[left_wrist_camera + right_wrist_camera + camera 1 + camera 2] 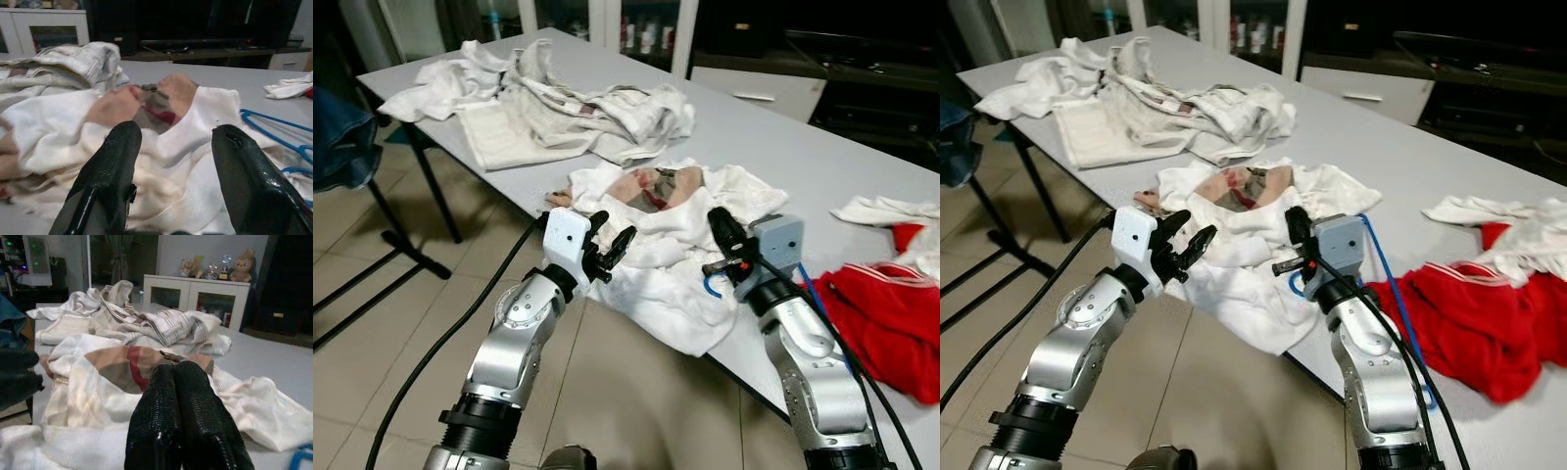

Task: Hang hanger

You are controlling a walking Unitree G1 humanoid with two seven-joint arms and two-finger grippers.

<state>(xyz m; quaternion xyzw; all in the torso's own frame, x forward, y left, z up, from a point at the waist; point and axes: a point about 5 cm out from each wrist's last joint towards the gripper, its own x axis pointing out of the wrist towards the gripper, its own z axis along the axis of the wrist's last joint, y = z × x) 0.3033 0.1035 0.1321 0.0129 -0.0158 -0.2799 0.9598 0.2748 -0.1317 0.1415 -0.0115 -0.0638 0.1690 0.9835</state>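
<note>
Across the middle of the room runs a long pale grey worktop (773, 137) on black metal legs, set on a floor of beige tiles (372, 352). Behind it stand white cabinets with glass doors (195, 293), soft toys lined up on top, and a dark low unit further along.

Cloth covers much of the worktop. At the far end lies a crumpled heap of white and striped laundry (548, 98), soft and deeply creased. At the near edge a white garment (675, 245) with a tan, red and grey print spills over the lip, its fabric thick and wrinkled. Well apart to the robot's right sits a bright red garment (1479, 313) with white trim, and beyond it a small white cloth (1474, 209).

The blue hanger (1383, 284), thin and smooth with a looped hook, lies flat on the worktop, partly resting on the white garment's right edge and running toward the red one.

The left tool (610, 249) hovers at the near edge just beside the white garment, its glossy black fingers (107, 171) spread wide with nothing between them. The right tool (1297, 227) rests over the same garment near the hanger's hook, its pebbled black fingers (190, 401) pressed together and gripping nothing that can be seen.
</note>
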